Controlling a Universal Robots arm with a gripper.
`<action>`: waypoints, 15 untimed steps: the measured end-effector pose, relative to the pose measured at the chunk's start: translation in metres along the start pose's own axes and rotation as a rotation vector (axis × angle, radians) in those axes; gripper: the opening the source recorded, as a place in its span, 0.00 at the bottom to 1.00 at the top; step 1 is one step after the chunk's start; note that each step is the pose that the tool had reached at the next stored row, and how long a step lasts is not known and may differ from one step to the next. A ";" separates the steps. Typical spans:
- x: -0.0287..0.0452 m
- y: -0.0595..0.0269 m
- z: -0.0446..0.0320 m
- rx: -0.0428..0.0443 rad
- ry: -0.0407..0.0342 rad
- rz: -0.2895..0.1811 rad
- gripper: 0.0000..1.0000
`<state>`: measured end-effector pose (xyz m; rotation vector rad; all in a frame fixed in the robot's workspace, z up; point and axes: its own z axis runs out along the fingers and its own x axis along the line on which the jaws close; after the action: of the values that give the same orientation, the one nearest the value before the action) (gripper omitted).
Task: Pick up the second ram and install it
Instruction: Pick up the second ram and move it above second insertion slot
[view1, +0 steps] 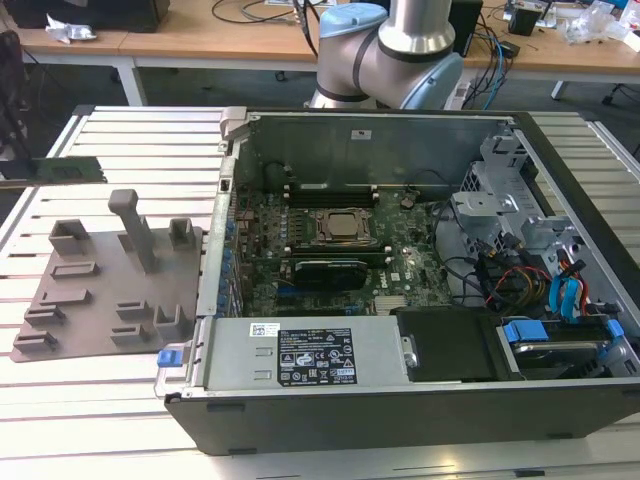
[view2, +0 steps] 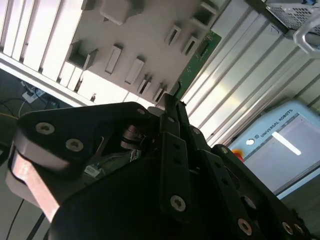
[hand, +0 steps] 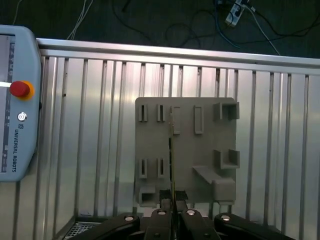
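- Pickup looks done: the fingers (hand: 162, 207) are pressed onto the two faces of the ram (hand: 171, 160) and pinch it around the middle, so it juts out from the gripper (hand: 173, 202), seen edge-on in the first wrist view.
- In the second wrist view the same green stick runs out from between the black fingers towards the tray (view2: 145, 35), with no gap visible at the grip.
- In the exterior view the ram (view1: 65, 170) hangs level in the air at the exterior view's left, above the slatted desk (view1: 130, 140). It sits just past the far edge of the grey tray (view1: 100, 290) and appears clear of it.
- The ram is therefore out of its holder and not resting on anything that shows.
- Install is all that is left: the ram is well apart from the open case (view1: 400, 420), and nothing of it is over the motherboard (view1: 420, 270) yet.
- On the motherboard, long slots lie on both sides of the processor socket (view1: 342, 226). A dark module seems to sit in a slot on the near side, likely the first stick, though I cannot be sure.
- Which slot is meant for this ram cannot be told.
- By my reckoning the task is about halfway: grasp and lift achieved, carry, alignment and seating not yet done.
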<state>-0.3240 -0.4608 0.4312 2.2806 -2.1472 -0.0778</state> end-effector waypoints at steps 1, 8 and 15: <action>0.0003 -0.0040 -0.0002 -0.0003 0.0001 0.000 0.14; 0.0036 -0.0589 -0.0022 -0.0007 -0.0001 0.000 0.14; 0.0066 -0.1101 -0.0043 -0.0015 -0.0001 0.000 0.14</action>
<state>-0.2136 -0.4608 0.4308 2.2799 -2.1465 -0.0795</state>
